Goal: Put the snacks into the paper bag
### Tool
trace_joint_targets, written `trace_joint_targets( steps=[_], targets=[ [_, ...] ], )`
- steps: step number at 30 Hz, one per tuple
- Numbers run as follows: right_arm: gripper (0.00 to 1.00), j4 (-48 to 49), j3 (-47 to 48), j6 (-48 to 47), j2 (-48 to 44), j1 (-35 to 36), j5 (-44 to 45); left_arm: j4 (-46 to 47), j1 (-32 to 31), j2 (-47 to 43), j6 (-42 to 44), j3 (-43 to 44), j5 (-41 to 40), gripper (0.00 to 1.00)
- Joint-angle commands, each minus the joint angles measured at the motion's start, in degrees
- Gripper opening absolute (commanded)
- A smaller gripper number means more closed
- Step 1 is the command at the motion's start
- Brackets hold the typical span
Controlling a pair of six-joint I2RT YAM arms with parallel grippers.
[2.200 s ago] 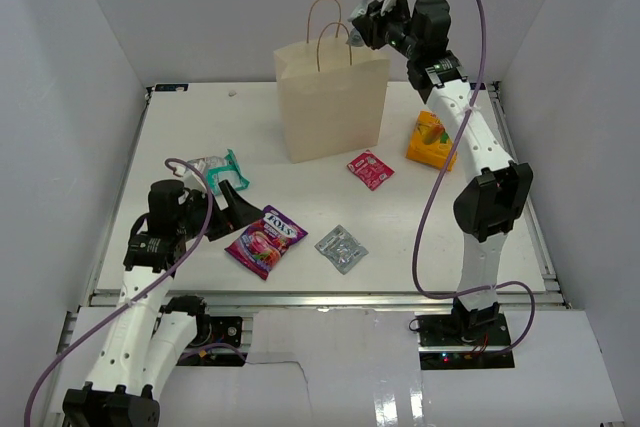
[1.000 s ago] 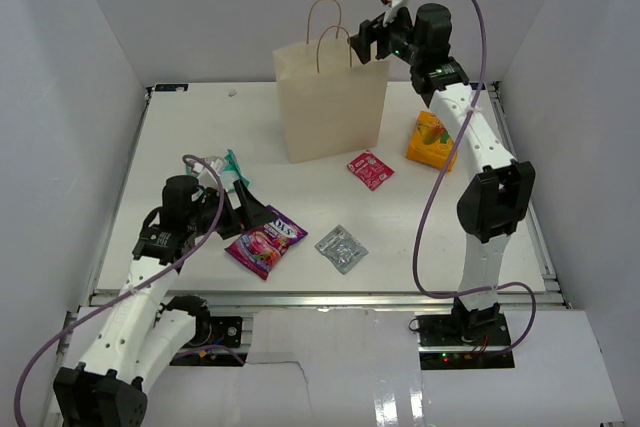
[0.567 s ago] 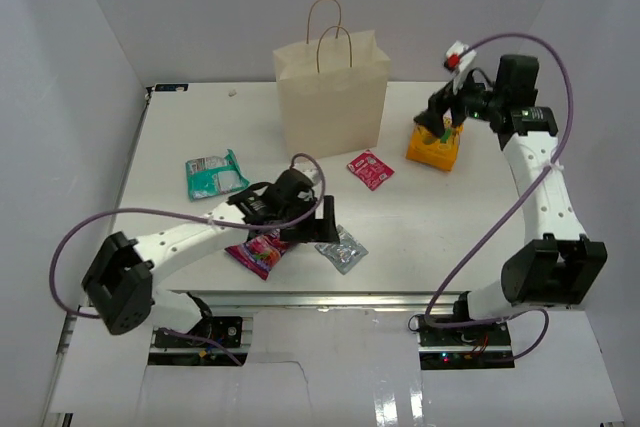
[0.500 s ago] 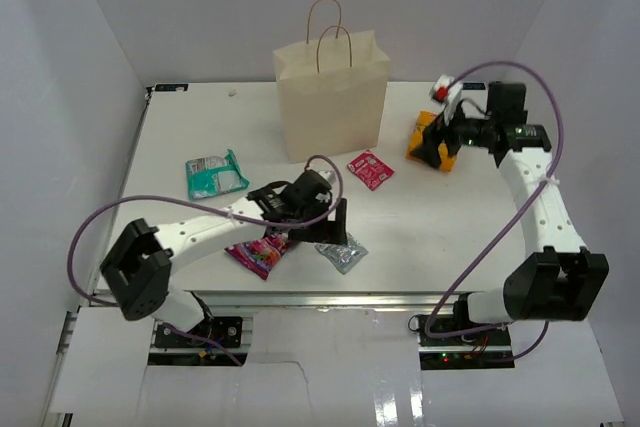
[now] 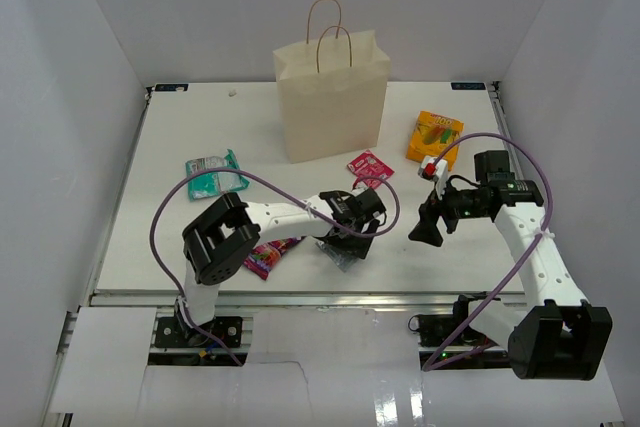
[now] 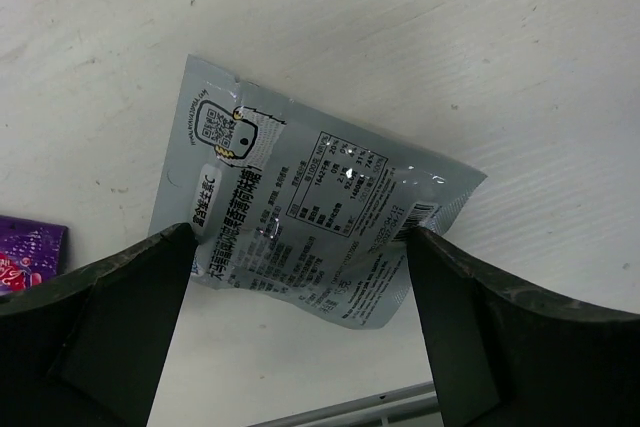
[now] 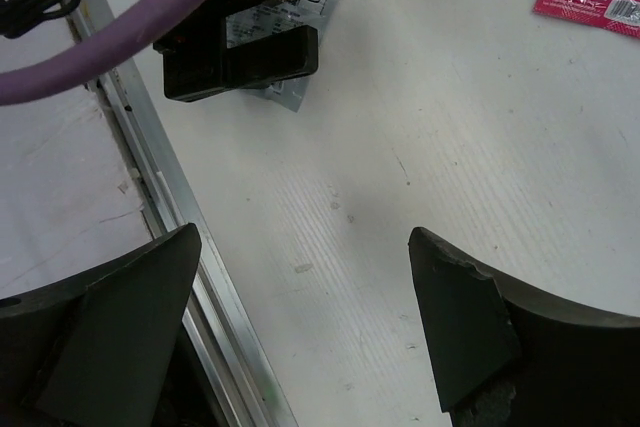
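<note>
Your left gripper (image 6: pixel 298 247) is spread wide. One dark finger (image 6: pixel 100 337) sits on each side of the silver-grey wrapper (image 6: pixel 310 217), which lies flat on the table (image 6: pixel 520 37) with its printed label up. The jaws are not closed on it. You cannot tell from the wrist view whether the fingertips touch the table.

From above, that wrapper lies straight in front of the paper bag (image 5: pixel 330 97), well apart from it and towards the arms' bases. The bag stands upright with its two twine handles (image 5: pixel 326 22) raised.

The purple candy bag (image 5: pixel 268 252) lies in front of the paper bag's left side, about as far out as the wrapper. The left arm (image 5: pixel 285 215) partly covers it. One corner of it shows at the left edge of your left wrist view.

The teal-and-white pouch (image 5: pixel 213 175) lies flat in front of the paper bag and off to its left. The red-pink sachet (image 5: pixel 369 168) lies near the paper bag, just in front of its right corner. The orange-yellow pack (image 5: pixel 434 137) sits near the paper bag's right side.

Your right gripper (image 5: pixel 425 229) is also wide apart and grips nothing. It hangs over the table in front of the paper bag and to its right, farther out than the sachet. Its wrist camera looks across at the left gripper and the wrapper.
</note>
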Motion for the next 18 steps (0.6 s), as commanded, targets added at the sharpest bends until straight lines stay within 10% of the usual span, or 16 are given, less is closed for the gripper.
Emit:
trace_joint_targets(
  steps=[1,6,18],
  targets=[
    [0.91,1.04,0.22,0.46,0.78,-0.27,-2.25,-1.52,-0.73,0.88,3.5,2.46,-3.57,0.98],
    [0.91,1.31,0.31,0.9,1.3,-0.18,-2.96,-2.05,-1.17,3.34,3.68,2.2,-2.7,0.96],
    [0.9,1.31,0.04,1.69,-0.01,-0.18,-3.31,2.61,-1.17,3.26,2.01,-5.09,3.54,0.49]
  ],
)
